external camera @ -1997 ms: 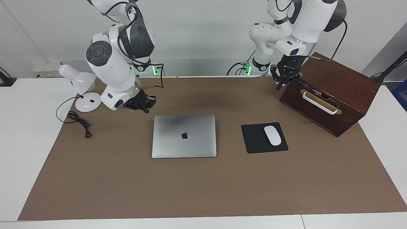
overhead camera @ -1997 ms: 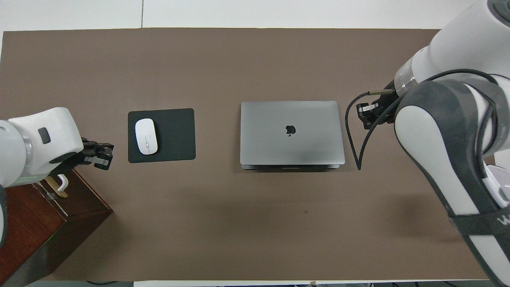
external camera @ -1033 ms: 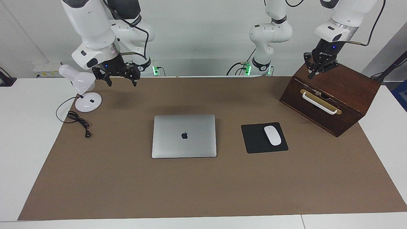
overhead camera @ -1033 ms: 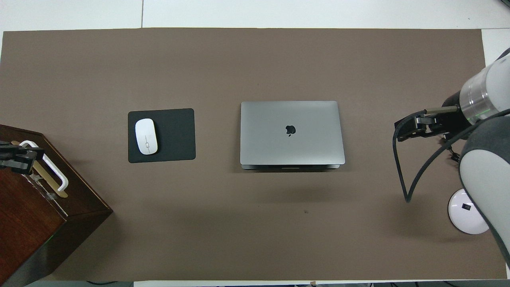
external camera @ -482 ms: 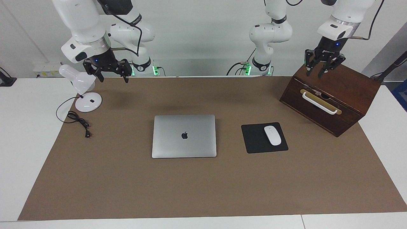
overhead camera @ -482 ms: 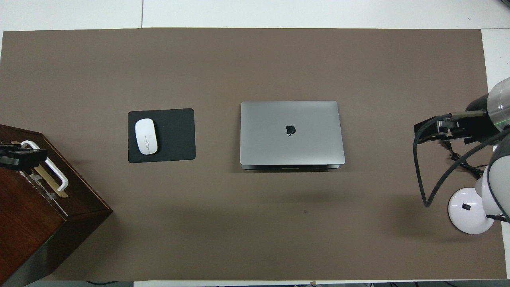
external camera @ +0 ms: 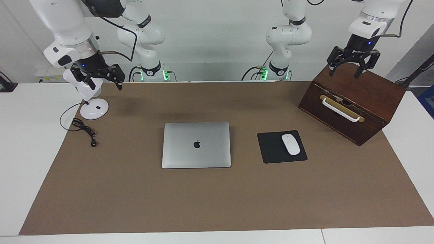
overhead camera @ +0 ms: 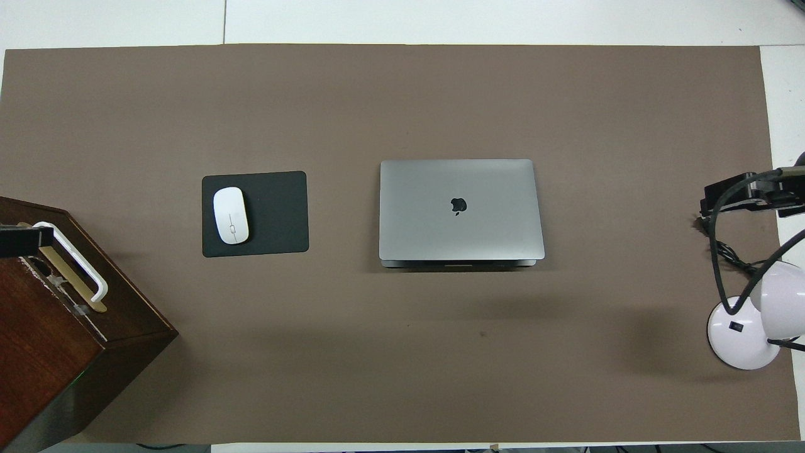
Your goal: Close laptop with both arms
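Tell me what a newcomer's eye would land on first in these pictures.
The silver laptop, lid shut flat with its dark apple logo up, lies mid-table on the brown mat. Beside it, toward the left arm's end, a white mouse rests on a black mouse pad. Both arms are raised clear of it: the left gripper open over the wooden box, the right gripper open above the white desk lamp.

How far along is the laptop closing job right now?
Looks done: the laptop lies shut and flat on the mat. Nothing is in hand: the left claw hangs open over the wooden box, the right claw open by the lamp. Nothing visible remains.
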{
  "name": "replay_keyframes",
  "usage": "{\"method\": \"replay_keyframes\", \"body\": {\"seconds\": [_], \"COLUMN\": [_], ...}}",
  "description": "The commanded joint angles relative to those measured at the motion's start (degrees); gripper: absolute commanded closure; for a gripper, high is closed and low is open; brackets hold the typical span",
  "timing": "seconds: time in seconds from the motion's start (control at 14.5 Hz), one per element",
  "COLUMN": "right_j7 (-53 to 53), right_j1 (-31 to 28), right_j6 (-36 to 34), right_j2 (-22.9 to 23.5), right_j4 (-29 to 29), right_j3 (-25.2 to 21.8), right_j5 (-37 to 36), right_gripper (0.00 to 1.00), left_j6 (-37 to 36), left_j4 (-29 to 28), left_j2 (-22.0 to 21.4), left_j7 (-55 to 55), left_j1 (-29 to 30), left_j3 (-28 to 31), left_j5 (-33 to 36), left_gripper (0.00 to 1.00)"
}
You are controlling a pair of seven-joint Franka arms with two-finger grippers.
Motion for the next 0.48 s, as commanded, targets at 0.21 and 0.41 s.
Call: {"method": "replay_keyframes", "body": {"seconds": [0.21, 0.41], "right_j7": [-0.9, -0.8], "right_j1": [0.5, 0.4], "right_j6": [0.8, 1.5], "right_j2": [-0.4, -0.3], "right_j4": [-0.6, -0.5], "right_j3": [-1.4, -1.2], "right_j5": [1.0, 1.3], "right_gripper": [0.0, 0.0], "left_j6": [-1.3, -1.3], "left_j4": [5.4, 6.3], "left_j2": [5.8, 7.0], "left_j7": [-2.1, -2.3], "left_j1": [0.7, 0.7], "left_j3": [-0.6, -0.8], "left_j5": [-0.2, -0.4], "left_gripper": [0.0, 0.0]}}
